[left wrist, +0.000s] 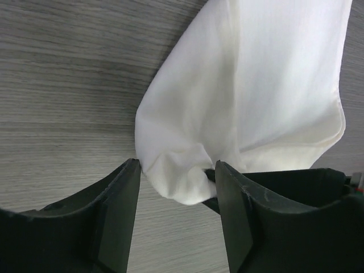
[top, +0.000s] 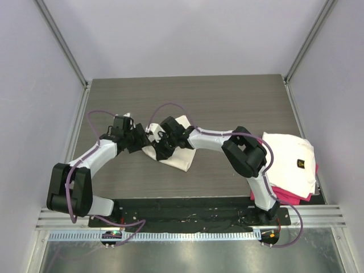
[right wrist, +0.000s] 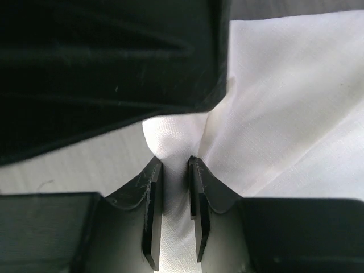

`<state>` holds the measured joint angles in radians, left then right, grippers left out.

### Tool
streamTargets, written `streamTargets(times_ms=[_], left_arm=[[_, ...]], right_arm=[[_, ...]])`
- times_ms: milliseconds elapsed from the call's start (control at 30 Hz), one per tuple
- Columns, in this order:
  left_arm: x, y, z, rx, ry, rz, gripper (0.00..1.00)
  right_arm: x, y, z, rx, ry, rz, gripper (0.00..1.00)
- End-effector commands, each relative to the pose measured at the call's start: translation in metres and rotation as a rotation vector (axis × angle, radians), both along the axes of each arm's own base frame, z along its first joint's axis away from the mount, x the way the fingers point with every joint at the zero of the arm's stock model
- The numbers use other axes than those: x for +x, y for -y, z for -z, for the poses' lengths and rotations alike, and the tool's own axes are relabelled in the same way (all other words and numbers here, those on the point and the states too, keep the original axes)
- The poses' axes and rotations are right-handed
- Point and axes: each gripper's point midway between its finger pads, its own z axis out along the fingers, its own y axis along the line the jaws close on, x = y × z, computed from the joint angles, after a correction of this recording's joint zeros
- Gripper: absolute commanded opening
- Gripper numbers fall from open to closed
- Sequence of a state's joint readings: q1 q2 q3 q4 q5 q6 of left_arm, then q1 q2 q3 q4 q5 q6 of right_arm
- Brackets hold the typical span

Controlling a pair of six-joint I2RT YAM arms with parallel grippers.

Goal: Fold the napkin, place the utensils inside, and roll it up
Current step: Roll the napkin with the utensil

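Two hands of mine meet at the left corner of the napkin (top: 181,152), which lies creased near the middle of the table (top: 227,96). My right hand (right wrist: 175,162) is pinched tight on a bunched fold of it. My left hand (left wrist: 176,166) stands spread, that bunched corner between its fingers. Well to the right, a folded white cloth (top: 290,156) lies on a pink cloth (top: 281,194).

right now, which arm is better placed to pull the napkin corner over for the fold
Probably right. The right gripper is pinched on the napkin corner; the left gripper stands open around that corner, gripping nothing.
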<state>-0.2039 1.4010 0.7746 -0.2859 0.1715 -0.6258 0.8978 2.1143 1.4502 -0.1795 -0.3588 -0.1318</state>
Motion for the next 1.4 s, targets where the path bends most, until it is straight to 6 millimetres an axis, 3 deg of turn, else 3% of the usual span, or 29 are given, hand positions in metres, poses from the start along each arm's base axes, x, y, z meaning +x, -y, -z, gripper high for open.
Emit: streamTargets(times_ms=[0,167,400,800,1067,1367], left_arm=[[0.003,-0.003,-0.007,-0.003,0.073,-0.032,0.6],[-0.001,0.006,-0.021,-0.093,0.199,-0.018,0.64],[-0.022,0.006,-0.005,-0.115,0.18,-0.009,0.67],[-0.016,-0.01,0.013,-0.017,0.17,-0.044,0.63],[-0.012,-0.008,0.009,-0.009,0.185,-0.015,0.7],[-0.015,-0.003,0.029,-0.011,0.107,0.007,0.65]], right_arm=[[-0.074,0.025,0.035,-0.073,-0.416,-0.081,0.17],[-0.068,0.021,0.025,-0.01,-0.521,-0.08,0.16],[-0.059,0.024,0.032,0.004,-0.626,-0.073,0.15],[-0.057,0.026,0.045,-0.009,-0.675,-0.069,0.15],[-0.056,0.027,0.049,-0.017,-0.682,-0.066,0.15],[-0.055,0.026,0.051,-0.023,-0.681,-0.066,0.15]])
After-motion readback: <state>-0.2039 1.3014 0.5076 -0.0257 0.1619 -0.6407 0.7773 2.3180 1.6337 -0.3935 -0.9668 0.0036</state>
